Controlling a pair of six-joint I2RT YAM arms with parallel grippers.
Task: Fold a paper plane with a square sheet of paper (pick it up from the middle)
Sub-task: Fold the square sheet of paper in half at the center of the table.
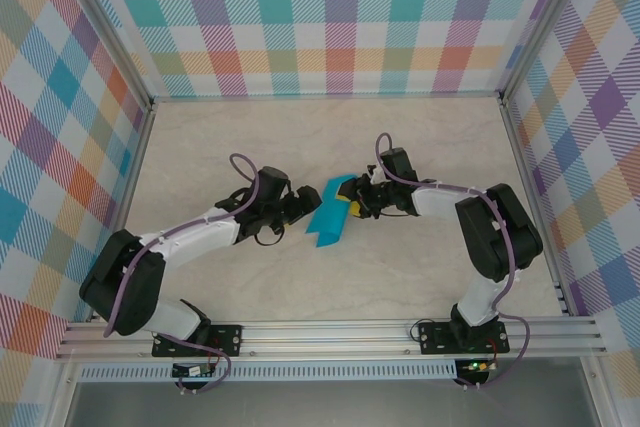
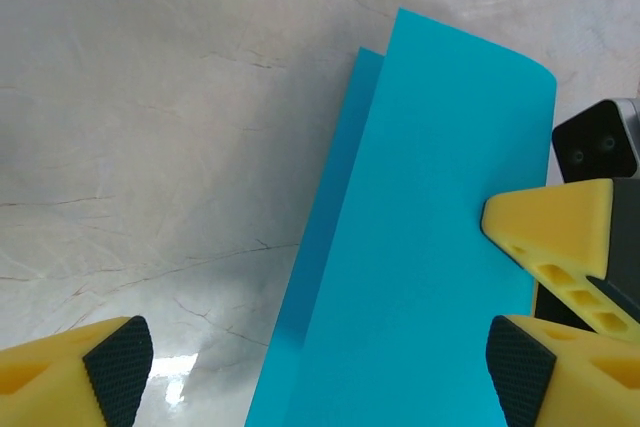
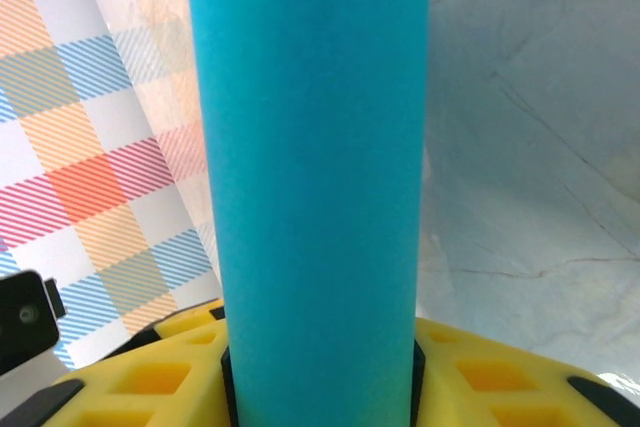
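We take the right gripper (image 1: pixel 352 208) as our landmark. The square sheet of paper (image 1: pixel 328 215) stands out from between its fingers, with the table (image 1: pixel 430 137) lying below it. In the right wrist view the teal paper runs straight away from the yellow fingers (image 3: pixel 500 379) as a bowed strip. We therefore read this gripper as clamped on the sheet, its jaws partly apart only because the curved paper fills the gap. In the left wrist view two layers show, one edge peeking out past the other, so we judge the sheet is already doubled over along its length. Holding it by one side seems meant to steady the fold and leave the other long edge free for the second arm. We cannot tell whether the end of the sheet farthest from the right gripper rests on the table or hangs just above it. The left gripper (image 1: pixel 300 209) faces the right gripper from across the sheet. Its black pads (image 2: pixel 118 367) are spread wide and hold nothing. One hangs over bare table, and the other is over the paper, just beside the right gripper's fingertip. We think it is lined up to close on the free edge.
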